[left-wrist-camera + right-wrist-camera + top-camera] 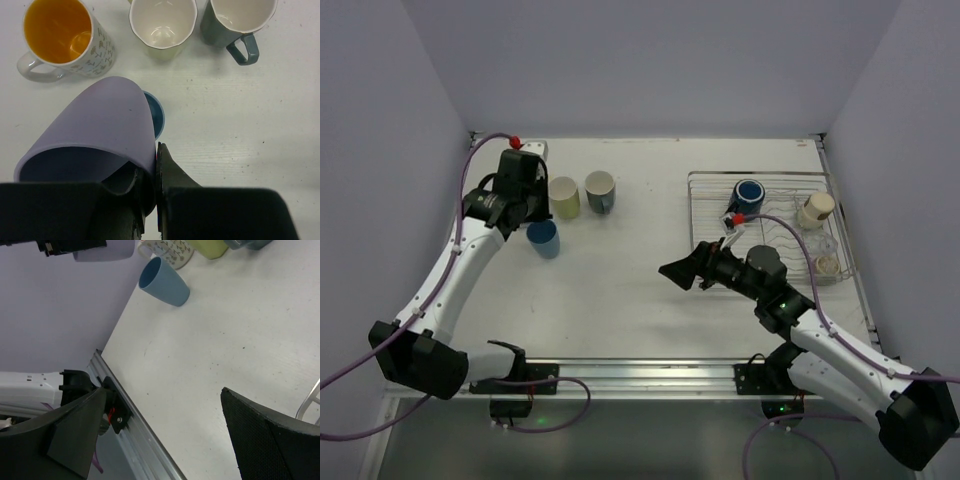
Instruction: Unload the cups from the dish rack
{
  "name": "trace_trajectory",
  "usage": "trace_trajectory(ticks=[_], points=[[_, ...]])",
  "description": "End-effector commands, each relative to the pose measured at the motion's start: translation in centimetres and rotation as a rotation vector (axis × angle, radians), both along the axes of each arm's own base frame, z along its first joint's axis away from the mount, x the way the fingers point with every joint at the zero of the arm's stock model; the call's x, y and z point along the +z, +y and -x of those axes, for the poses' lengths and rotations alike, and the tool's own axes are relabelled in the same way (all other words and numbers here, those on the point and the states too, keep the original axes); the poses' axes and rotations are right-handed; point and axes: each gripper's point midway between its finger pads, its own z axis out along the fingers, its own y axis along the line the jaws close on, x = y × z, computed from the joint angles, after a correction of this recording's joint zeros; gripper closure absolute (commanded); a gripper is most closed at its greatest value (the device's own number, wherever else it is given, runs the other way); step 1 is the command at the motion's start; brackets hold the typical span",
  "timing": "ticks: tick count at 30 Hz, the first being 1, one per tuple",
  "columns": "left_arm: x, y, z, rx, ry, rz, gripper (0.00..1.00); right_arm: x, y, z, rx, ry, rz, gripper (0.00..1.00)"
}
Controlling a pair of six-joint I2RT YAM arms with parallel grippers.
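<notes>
Lavender cup (95, 122), smooth, tapered, tilted sideways

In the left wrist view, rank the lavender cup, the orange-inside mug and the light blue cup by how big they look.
1. lavender cup: largest, but nearest the camera, so true size unsure.
2. orange-inside mug.
3. light blue cup: smallest showing, mostly hidden behind it.

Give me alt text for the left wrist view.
The left gripper pinches the rim of a lavender cup, which hides most of a light blue cup on the white table. Beyond stand an orange-inside white mug, a pale yellow-green cup and a grey mug.
</notes>
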Motion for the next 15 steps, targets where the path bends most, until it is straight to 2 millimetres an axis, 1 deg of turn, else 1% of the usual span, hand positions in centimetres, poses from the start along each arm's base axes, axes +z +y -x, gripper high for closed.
trace_trajectory(ticks=[1, 4, 6, 8, 10, 15], points=[[0.2, -0.2, -0.3, -0.057, 0.042, -0.018, 1.00, -0.2, -0.3, -0.5, -0.021, -0.021, 0.040, 0.01], [0.0, -0.4, -0.5, -0.063, 0.061, -0.016, 1.00, -0.3, -0.3, -0.5, -0.016, -0.024, 0.049, 0.01], [-0.3, -0.3, -0.1, -0.062, 0.079, -0.021, 1.00, -0.5, -0.5, -0.5, -0.023, -0.021, 0.064, 0.01], [-0.8, -0.2, 0.4, -0.062, 0.102, -0.023, 1.00, -0.5, -0.8, -0.8, -0.041, -0.030, 0.073, 0.01], [-1.4, -0.5, 1.0, -0.079, 0.120, -0.005, 1.00, -0.5, -0.9, -0.9, -0.047, -0.033, 0.075, 0.01], [-2.7, -1.0, 1.4, -0.099, 0.156, 0.008, 1.00, -0.4, -0.7, -0.7, -0.035, -0.037, 0.060, 0.01]])
